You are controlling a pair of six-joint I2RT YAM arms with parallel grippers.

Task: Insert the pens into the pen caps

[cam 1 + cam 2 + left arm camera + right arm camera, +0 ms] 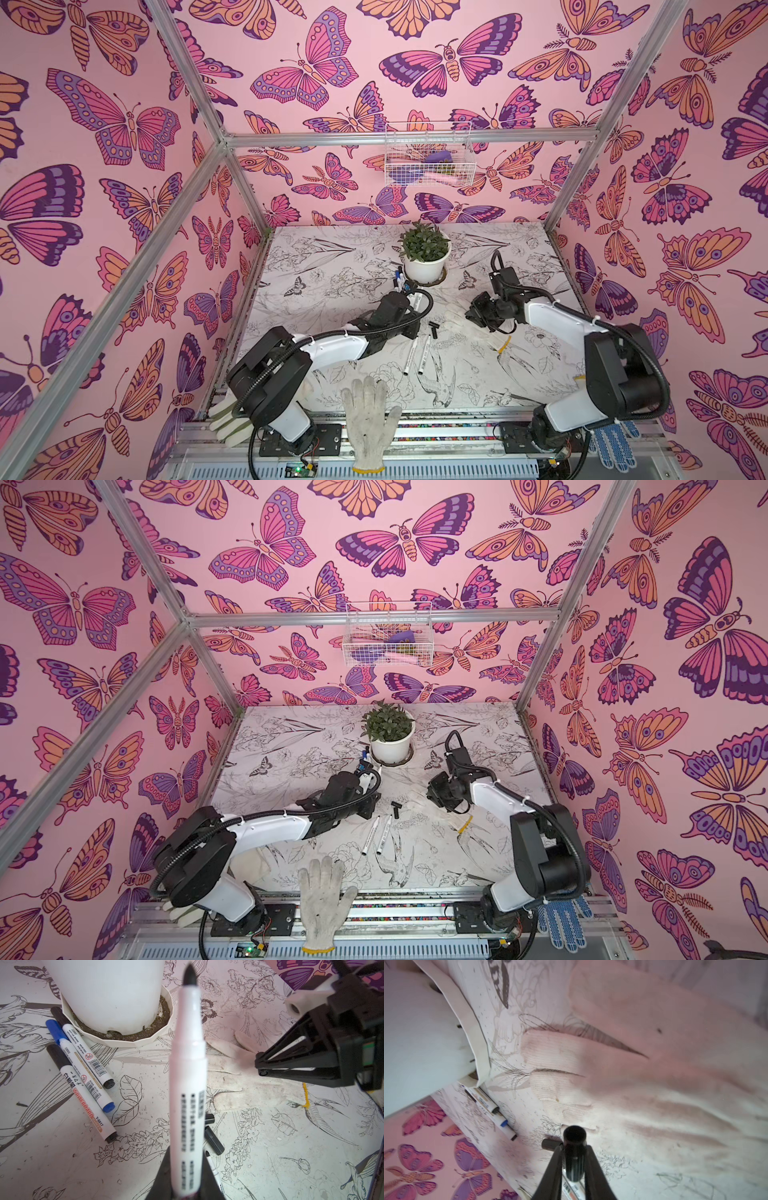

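Note:
My left gripper (187, 1159) is shut on the barrel of an uncapped white pen (188, 1084), whose black tip points away toward the pot. In both top views it hovers mid-table (415, 296) (365, 780). My right gripper (574, 1147) is shut on a black pen cap (574, 1153), open end outward, above the glove's fingertips, to the right of the left gripper (471, 312). Three capped pens (83, 1076) lie beside the pot's saucer. Two uncapped pens (417, 355) and two loose black caps (214, 1140) lie on the table between the arms.
A white potted plant (426, 253) stands at the back centre. One white knitted glove (249, 1088) lies under the right gripper, another (370, 419) at the front edge, and a blue-dotted one (615, 442) at the front right. A wire basket (428, 160) hangs on the back wall.

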